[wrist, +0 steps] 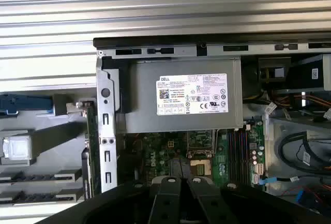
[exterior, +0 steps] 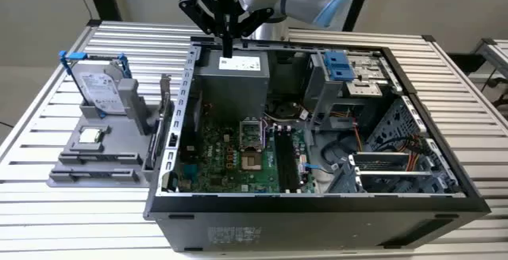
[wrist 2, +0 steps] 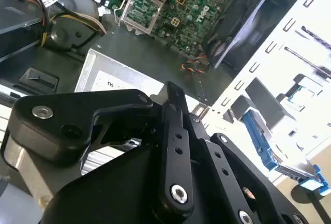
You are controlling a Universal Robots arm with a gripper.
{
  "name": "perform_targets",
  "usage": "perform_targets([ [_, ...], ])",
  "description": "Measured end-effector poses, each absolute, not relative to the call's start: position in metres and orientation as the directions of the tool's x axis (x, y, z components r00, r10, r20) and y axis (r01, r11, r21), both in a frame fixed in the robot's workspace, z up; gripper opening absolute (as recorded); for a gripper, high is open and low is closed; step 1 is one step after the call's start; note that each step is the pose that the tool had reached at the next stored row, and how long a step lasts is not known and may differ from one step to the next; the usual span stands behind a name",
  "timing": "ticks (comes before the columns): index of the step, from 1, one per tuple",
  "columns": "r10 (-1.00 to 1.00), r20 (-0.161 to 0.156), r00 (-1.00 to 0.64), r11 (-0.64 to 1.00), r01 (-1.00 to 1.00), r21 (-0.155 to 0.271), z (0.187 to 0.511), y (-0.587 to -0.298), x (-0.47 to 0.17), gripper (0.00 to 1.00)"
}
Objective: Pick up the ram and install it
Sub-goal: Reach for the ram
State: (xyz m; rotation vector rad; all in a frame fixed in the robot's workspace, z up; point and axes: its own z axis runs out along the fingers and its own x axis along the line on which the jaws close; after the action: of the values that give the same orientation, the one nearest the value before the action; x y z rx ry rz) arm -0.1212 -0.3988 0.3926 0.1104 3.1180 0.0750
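Ram work, we judge, has hardly begun. We see the open computer case (exterior: 317,199) spread beneath the gripper (exterior: 228,50), whose fingers are pressed together on nothing. Directly under it sits the grey power supply (exterior: 234,78). Farther below the gripper lies the green board (exterior: 213,153), its black memory slots (exterior: 284,156) looking unfilled. The ram (exterior: 161,130) stands on edge in the grey holder (exterior: 95,175), outside the case wall and well off to the gripper's side, untouched. Both the pickup and the seating are left to do.
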Motion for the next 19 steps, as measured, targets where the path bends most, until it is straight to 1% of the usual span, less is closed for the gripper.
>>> perform_targets([
  [19, 0.071, -0.019, -0.997, 0.996, 0.070, 0.049, 0.3926, -0.3988, -0.1303, 0.00],
])
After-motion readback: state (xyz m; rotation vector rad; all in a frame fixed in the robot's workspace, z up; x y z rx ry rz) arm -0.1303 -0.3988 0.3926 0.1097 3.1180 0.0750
